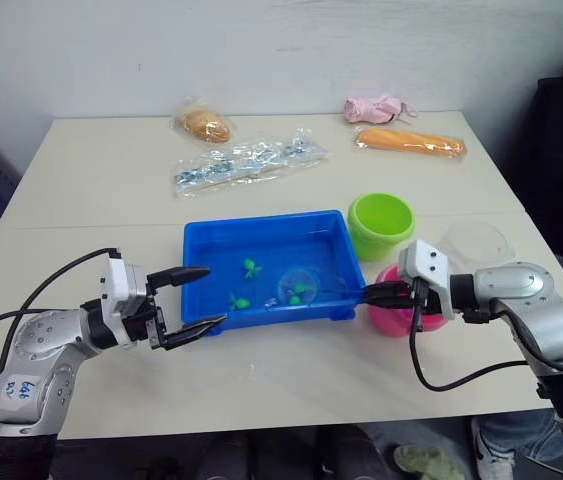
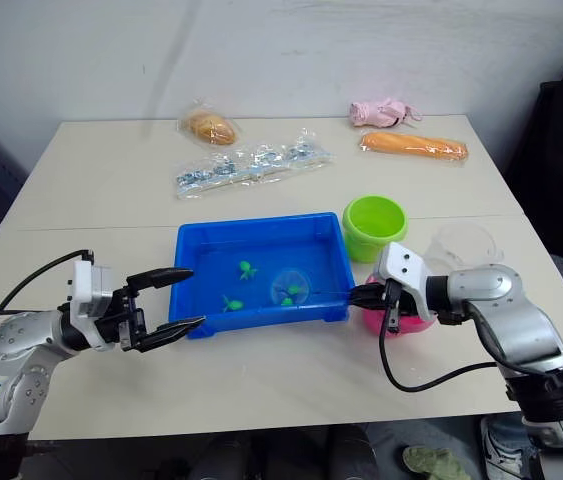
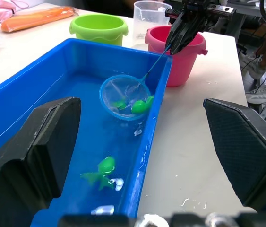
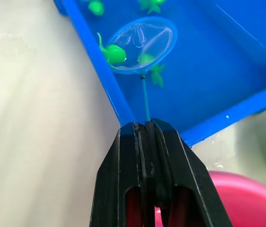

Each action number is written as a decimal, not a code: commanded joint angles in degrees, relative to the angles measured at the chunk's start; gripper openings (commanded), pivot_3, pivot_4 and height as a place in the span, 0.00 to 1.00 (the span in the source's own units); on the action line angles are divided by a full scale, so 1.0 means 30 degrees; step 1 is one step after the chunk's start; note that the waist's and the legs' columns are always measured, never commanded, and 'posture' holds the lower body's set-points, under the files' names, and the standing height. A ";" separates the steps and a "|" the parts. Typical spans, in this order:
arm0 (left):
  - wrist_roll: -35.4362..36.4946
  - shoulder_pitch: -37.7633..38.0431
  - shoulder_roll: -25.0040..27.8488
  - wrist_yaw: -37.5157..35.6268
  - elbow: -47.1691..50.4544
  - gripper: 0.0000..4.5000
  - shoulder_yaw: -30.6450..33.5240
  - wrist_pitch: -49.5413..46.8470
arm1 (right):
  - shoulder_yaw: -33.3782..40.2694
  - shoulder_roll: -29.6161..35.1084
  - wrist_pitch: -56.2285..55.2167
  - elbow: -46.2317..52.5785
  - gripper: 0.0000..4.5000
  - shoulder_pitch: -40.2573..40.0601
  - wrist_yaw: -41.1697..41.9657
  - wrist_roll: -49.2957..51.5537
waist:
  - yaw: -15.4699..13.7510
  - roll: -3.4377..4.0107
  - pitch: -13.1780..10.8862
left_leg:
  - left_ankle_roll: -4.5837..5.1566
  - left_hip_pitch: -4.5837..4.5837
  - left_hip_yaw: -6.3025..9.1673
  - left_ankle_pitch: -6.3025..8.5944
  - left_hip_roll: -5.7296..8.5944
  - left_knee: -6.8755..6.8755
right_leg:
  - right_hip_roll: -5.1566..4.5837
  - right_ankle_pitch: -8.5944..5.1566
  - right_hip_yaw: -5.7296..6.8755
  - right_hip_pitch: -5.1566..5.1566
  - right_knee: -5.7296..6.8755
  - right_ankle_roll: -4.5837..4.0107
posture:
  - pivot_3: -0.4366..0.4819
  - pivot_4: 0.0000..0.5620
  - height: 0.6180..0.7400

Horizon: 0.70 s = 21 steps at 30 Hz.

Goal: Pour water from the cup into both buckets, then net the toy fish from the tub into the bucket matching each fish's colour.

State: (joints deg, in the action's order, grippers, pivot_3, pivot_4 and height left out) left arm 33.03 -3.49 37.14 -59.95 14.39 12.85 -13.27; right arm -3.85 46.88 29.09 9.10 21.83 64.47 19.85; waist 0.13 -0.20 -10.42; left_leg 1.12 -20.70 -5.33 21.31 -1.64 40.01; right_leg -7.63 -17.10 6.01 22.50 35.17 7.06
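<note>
The pale surface point(image 1: 291, 385) carries everything, with the blue tub point(image 1: 270, 266) sitting at the centre of the head view, water in it and a few green toy fish point(image 1: 250, 267) floating around. At about 2 o'clock from the tub is the lime green bucket point(image 1: 380, 224), and the pink bucket point(image 1: 393, 312) is at roughly 4 o'clock, just beside the tub's right end. The clear cup point(image 1: 473, 243) stands at 3 o'clock, behind the pink bucket. The right claw point(image 4: 147, 126) is above the pink bucket, fingers pressed together on the thin handle of a small blue net point(image 4: 142, 44), whose hoop is down in the tub's water with a green fish touching its rim. The left claw point(image 1: 193, 297) hangs at 9 o'clock off the tub's left end, fingers spread wide and gripping nothing. Over at 12 o'clock, well apart from the tub, are some plastic-wrapped packets point(image 1: 247, 162) and a pink bundle point(image 1: 376, 106).
</note>
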 commanded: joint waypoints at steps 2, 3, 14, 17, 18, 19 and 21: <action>0.0157 -0.1137 0.0168 -0.0354 -0.0810 0.99 0.0075 0.0287 | 0.1630 0.0018 0.1359 0.1104 0.00 0.0045 -0.0582 0.1533 | -0.0035 0.0001 0.0000 | 0.0000 -0.0003 0.0005 0.0000 0.0004 0.0002 | -0.0003 0.0000 0.0005 -0.0001 0.0002 0.0000 | 0.48 0.27 1.00; 0.0118 -0.1306 0.0133 -0.0375 -0.0940 0.99 0.0022 0.0296 | 0.1864 -0.0009 0.1631 0.1248 0.00 -0.0025 -0.0667 0.1846 | -0.0019 0.0001 0.0000 | 0.0001 -0.0016 0.0004 0.0000 0.0006 0.0002 | -0.0001 0.0000 0.0005 0.0009 0.0003 0.0000 | 0.48 0.27 1.00; 0.0329 -0.1153 0.0310 -0.0472 -0.0670 0.99 0.0253 0.0098 | 0.3265 0.0042 0.3086 0.2050 0.00 -0.0627 -0.1549 0.3504 | -0.0011 0.0001 0.0000 | 0.0002 -0.0123 0.0008 -0.0002 0.0008 0.0009 | 0.0018 0.0004 0.0031 0.0086 -0.0011 0.0007 | 0.48 0.27 1.00; 0.0492 -0.1146 0.0338 -0.0428 -0.0393 0.99 0.0265 -0.0091 | 0.4283 0.0370 0.3405 0.2320 0.00 -0.1007 -0.1665 0.4126 | -0.0055 0.0000 0.0000 | 0.0003 -0.0131 0.0009 -0.0002 0.0009 0.0009 | 0.0018 0.0005 0.0031 0.0086 -0.0016 0.0009 | 0.48 0.27 1.00; 0.0573 -0.1206 0.0320 -0.0394 -0.0324 0.99 0.0257 -0.0166 | 0.4627 0.0477 0.3494 0.2517 0.00 -0.1219 -0.1672 0.4322 | -0.0079 0.0000 0.0000 | 0.0003 -0.0133 0.0014 -0.0002 0.0012 0.0010 | 0.0017 0.0005 0.0035 0.0086 -0.0015 0.0010 | 0.48 0.27 1.00; 0.0657 -0.1320 0.0293 -0.0340 -0.0275 0.99 0.0231 -0.0259 | 0.5017 0.0579 0.3654 0.2754 0.00 -0.1468 -0.1698 0.4617 | -0.0103 0.0000 0.0000 | 0.0005 -0.0134 0.0014 -0.0003 0.0015 0.0010 | 0.0016 0.0006 0.0034 0.0086 -0.0017 0.0012 | 0.48 0.27 1.00; 0.0838 -0.1900 0.0202 -0.0354 -0.0155 0.99 -0.0139 -0.0548 | 0.7096 0.0801 0.4318 0.4006 0.00 -0.2752 -0.1805 0.5883 | -0.0245 0.0000 0.0000 | 0.0005 -0.0140 0.0022 -0.0003 0.0013 0.0010 | 0.0016 0.0007 0.0038 0.0083 -0.0024 0.0013 | 0.48 0.27 1.00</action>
State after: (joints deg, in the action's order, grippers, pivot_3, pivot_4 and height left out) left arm 33.85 -7.93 37.35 -61.02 11.25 12.21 -14.56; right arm 12.09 48.25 40.97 17.13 14.96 59.08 33.95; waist -0.60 -0.20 -10.42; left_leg 1.13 -21.14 -5.23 21.30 -1.61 40.04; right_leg -7.57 -17.07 6.15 22.74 35.08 7.10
